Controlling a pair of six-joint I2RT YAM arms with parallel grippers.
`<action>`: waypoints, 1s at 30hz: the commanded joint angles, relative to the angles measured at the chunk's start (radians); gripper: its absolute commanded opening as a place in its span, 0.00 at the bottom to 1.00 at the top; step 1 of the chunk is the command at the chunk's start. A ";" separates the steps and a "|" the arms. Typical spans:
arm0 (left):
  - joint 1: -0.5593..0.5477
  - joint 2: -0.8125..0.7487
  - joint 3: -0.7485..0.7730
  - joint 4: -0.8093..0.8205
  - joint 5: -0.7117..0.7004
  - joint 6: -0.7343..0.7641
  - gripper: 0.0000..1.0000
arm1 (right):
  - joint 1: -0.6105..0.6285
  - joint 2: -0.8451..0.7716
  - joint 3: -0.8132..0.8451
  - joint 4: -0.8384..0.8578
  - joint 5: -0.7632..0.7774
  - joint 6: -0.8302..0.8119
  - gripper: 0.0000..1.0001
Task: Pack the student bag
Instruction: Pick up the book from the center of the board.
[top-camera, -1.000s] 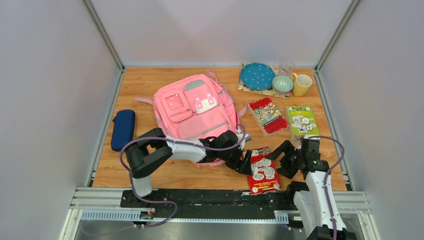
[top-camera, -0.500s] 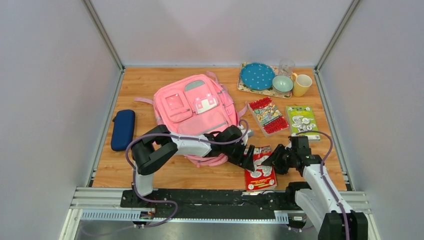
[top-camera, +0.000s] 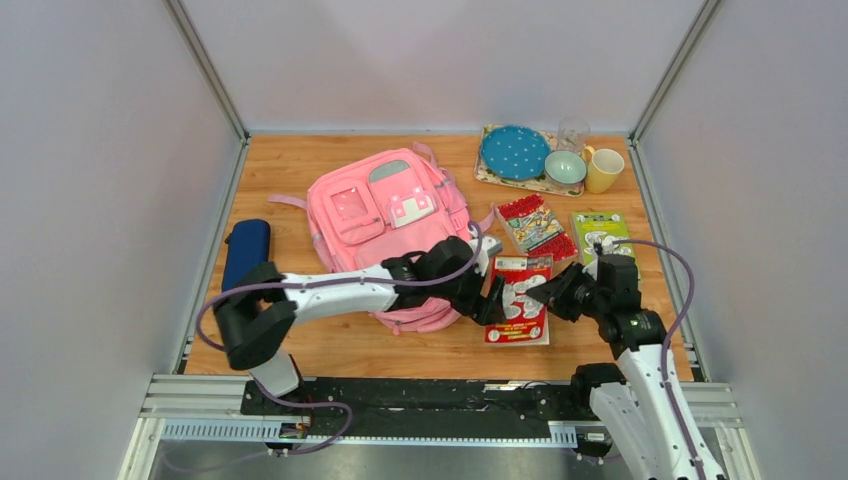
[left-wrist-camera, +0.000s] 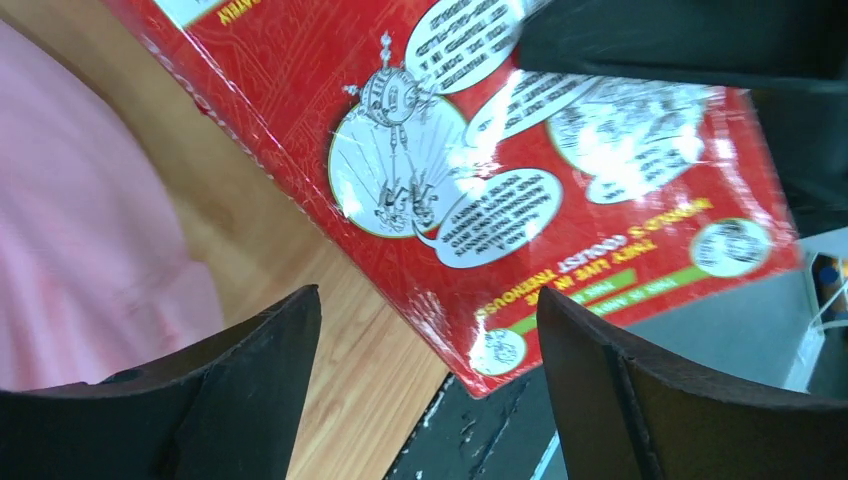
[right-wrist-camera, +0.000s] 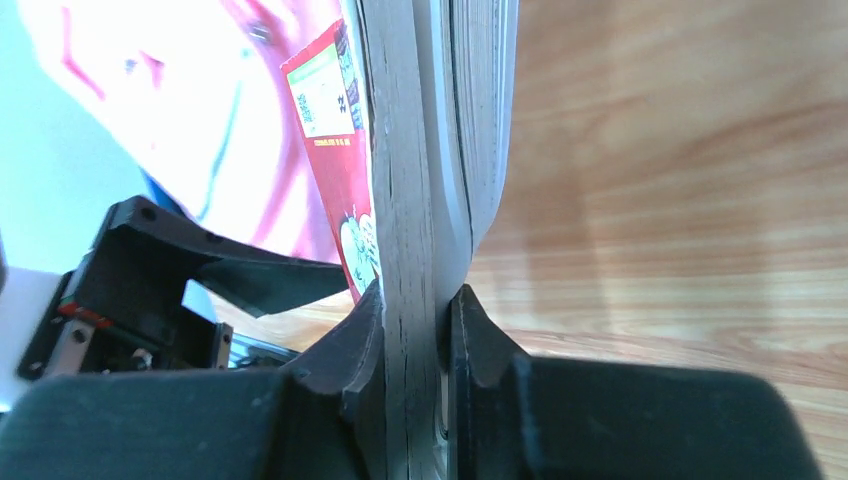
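Light wooden table (top-camera: 400, 350), walled in by pale panels on three sides. Large pink fabric backpack (top-camera: 385, 215) lies flat left of centre toward the back, front up, with its pockets, grey strip and grey-white patch showing and pink straps trailing at the far corners. Left arm reaches across the backpack's near edge. Left gripper (top-camera: 490, 300) sits just off the bag's near-right corner, at the left edge of a glossy red book with white cartoon speech bubbles (top-camera: 520, 300). In the left wrist view its fingers (left-wrist-camera: 250, 380) are spread wide, with the red cover beyond them and nothing between them; contact with the book cannot be judged. Right gripper (top-camera: 548, 293) comes in from the right, pinched down on the book's right edge. In the right wrist view both fingers (right-wrist-camera: 345, 360) press on the thin stack of pages, seen edge-on. Long navy blue zip case (top-camera: 245, 255) lies by the left wall, a short way from the bag. Patterned tray (top-camera: 484, 172) sits at the back right and carries a round teal dotted plate (top-camera: 514, 152) and a pale green bowl (top-camera: 565, 167). Red-and-black patterned book (top-camera: 536, 227) and green book with white bubbles (top-camera: 603, 235) lie side by side, just behind the held book. Yellow mug (top-camera: 604, 170) stands just right of the bowl. Clear glass (top-camera: 573, 132) stands behind the bowl at the back edge.
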 joint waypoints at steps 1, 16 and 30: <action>0.019 -0.245 -0.024 -0.037 -0.160 0.078 0.88 | 0.004 -0.070 0.124 0.053 -0.043 0.094 0.00; 0.180 -0.450 -0.294 0.462 0.070 -0.128 0.95 | 0.007 -0.144 0.081 0.372 -0.422 0.287 0.00; 0.188 -0.435 -0.255 0.547 0.191 -0.105 0.58 | 0.019 0.011 0.179 0.444 -0.614 0.157 0.00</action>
